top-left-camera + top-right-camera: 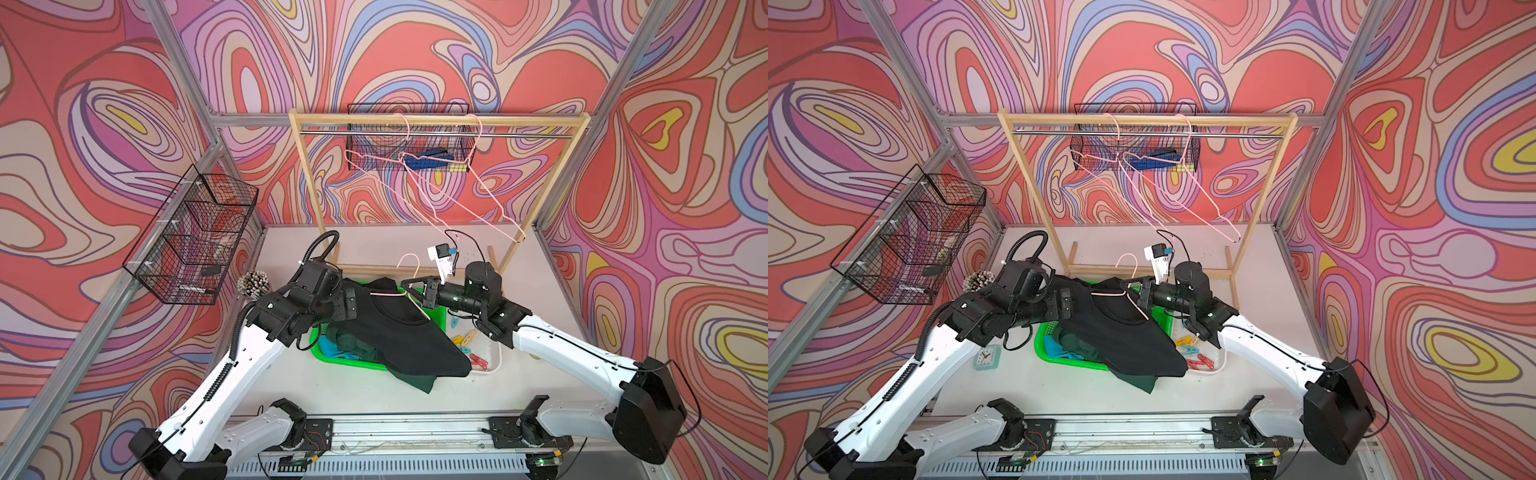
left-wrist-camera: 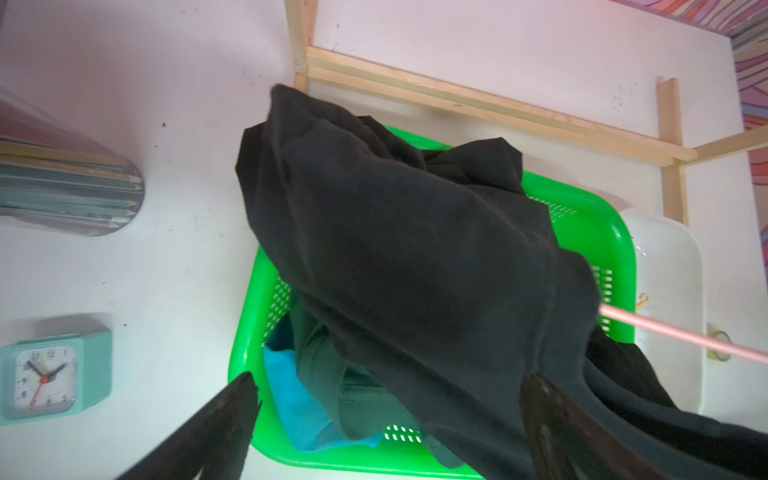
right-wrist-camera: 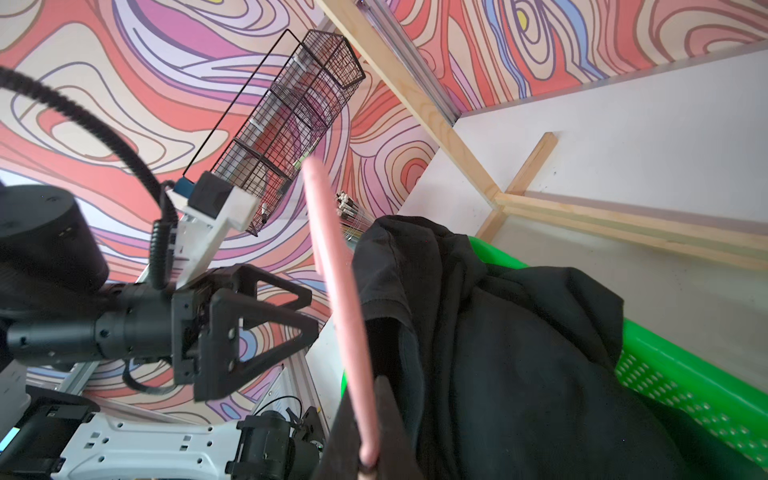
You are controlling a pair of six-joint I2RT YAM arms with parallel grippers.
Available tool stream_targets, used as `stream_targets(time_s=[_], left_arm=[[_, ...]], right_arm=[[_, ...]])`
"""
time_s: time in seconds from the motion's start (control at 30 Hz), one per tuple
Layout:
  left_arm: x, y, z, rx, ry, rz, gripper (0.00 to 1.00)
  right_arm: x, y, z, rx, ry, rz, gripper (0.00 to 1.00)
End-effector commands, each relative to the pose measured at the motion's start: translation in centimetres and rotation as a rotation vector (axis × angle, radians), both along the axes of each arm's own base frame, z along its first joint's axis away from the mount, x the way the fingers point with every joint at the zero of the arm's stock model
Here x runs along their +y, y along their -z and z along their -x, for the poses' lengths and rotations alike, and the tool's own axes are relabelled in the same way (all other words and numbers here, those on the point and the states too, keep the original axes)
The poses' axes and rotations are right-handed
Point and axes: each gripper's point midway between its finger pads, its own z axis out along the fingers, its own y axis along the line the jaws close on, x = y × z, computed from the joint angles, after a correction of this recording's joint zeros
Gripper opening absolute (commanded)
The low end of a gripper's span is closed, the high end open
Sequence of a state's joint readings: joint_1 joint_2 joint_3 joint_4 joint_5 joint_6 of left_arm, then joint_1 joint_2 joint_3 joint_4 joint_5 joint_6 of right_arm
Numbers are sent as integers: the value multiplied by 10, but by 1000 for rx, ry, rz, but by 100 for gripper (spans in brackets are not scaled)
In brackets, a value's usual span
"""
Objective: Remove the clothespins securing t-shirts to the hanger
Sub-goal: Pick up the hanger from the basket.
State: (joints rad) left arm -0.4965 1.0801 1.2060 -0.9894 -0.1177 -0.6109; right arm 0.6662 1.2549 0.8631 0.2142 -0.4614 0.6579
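The clothespins point(image 1: 478, 360) I can see are lying loose in the white tray point(image 2: 673, 257), yellow, red-pink and a light blue one. The tray sits just beside the green basket point(image 2: 615, 232) on the tabletop point(image 1: 374, 399). The black t-shirt point(image 1: 399, 332) hangs off a pink hanger point(image 3: 336, 266) and flops across the basket. Under it in the basket are the turquoise t-shirt point(image 2: 291, 386) and the dark green t-shirt point(image 2: 353, 395). The right gripper point(image 1: 409, 291) is pinched tight on the hanger wire below the hook, holding it up. The left gripper point(image 2: 388, 376) is spread wide over the black shirt's far side. Can't tell if a finger touches cloth.
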Motion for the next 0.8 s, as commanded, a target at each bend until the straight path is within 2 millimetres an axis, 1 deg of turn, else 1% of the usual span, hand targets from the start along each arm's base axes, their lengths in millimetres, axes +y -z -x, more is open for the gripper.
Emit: stream_targets(time_s=[0.0, 0.1, 0.23, 0.33, 0.47, 0.7, 0.77], left_arm=[[24, -1, -1, 38, -58, -70, 100], [36, 1, -4, 64, -120, -27, 100], [37, 3, -10, 67, -171, 49, 100], [33, 9, -16, 90, -201, 138, 100], [20, 19, -28, 107, -225, 254, 100], [16, 27, -46, 103, -280, 327, 100], [17, 31, -49, 107, -293, 323, 100]], right_arm=[[-1, -5, 14, -51, -36, -1, 0], [-4, -7, 22, -76, -56, 0, 0], [-6, -11, 33, -111, -92, -9, 0], [-8, -15, 37, -135, -96, -20, 0], [-9, -17, 40, -150, -109, -21, 0], [-12, -15, 44, -152, -109, -17, 0], [-12, -15, 44, -155, -108, -17, 0]])
